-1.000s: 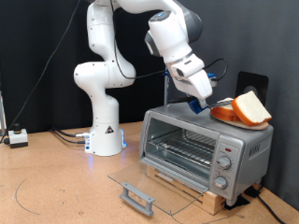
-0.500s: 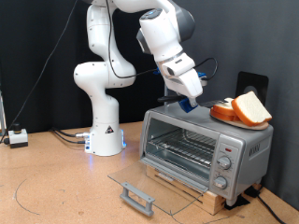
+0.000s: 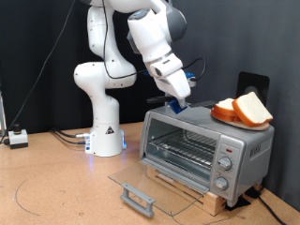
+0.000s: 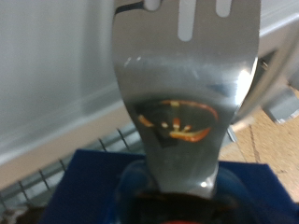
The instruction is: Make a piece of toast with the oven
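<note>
Gripper (image 3: 179,103) hovers over the oven (image 3: 206,150) roof, clenched on a metal spatula (image 4: 182,103). Door (image 3: 145,187) lies open. The two slices of bread sit on the plate (image 3: 225,115), three o'clock of the gripper.

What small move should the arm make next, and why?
Probably lower the spatula in front of the open oven. The gripper grips it with nothing on its blade, the door lies open, and no bread is inside.
</note>
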You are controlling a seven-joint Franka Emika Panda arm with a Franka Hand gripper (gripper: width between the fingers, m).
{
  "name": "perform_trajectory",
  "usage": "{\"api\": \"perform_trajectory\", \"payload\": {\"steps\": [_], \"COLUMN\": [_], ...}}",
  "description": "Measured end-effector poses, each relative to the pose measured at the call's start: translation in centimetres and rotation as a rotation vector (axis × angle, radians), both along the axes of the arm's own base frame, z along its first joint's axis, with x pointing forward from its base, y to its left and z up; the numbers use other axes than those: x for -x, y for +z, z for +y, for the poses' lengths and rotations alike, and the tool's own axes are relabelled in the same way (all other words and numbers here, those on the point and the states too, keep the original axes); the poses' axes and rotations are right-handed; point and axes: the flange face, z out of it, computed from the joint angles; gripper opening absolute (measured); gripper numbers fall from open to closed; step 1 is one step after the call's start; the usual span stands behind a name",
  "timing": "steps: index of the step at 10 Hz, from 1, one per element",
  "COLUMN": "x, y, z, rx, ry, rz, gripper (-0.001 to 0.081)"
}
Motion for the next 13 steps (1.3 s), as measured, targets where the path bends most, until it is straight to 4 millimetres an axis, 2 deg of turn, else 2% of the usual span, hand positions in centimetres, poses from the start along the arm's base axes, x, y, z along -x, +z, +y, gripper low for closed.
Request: {"api": "perform_trajectory", "payload": {"steps": [3, 6, 9, 13], "x": [-1.3, -3.7, -6.2, -7.8], "y": [-0.4, -1.6, -2.6, -3.9], "z": [-1.7, -2.0, -0.8, 2.7], "rx": [0.029, 0.071, 0.094, 0.111], "ry": [-0.091, -0.144, -0.138, -0.096], "rz": [-0.033, -0.052, -0.059, -0.049], "gripper": [0.0460, 0.0460, 0.0460, 0.0460]}}
